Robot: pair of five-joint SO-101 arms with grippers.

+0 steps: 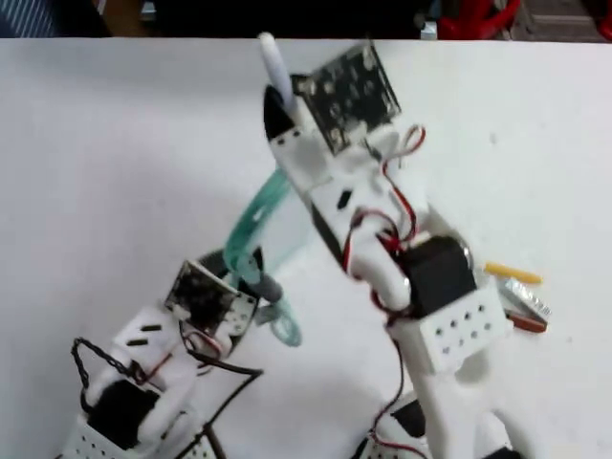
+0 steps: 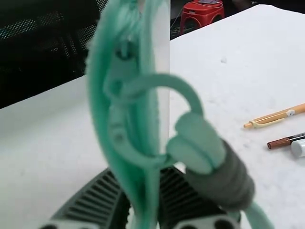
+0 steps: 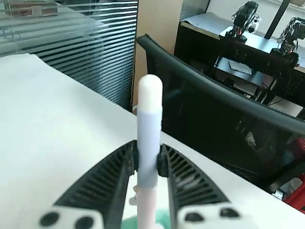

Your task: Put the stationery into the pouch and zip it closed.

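Left wrist view: the translucent teal pouch, stood on edge, is pinched in the left gripper, jaws closed on it above the table. The right gripper clamps a white pen upright nearby. A yellow pen and a brown marker lie apart.

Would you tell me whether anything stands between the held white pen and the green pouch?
Nothing visible does: the white pen in the right pincer stands right over the green pouch, which the left pincer holds.
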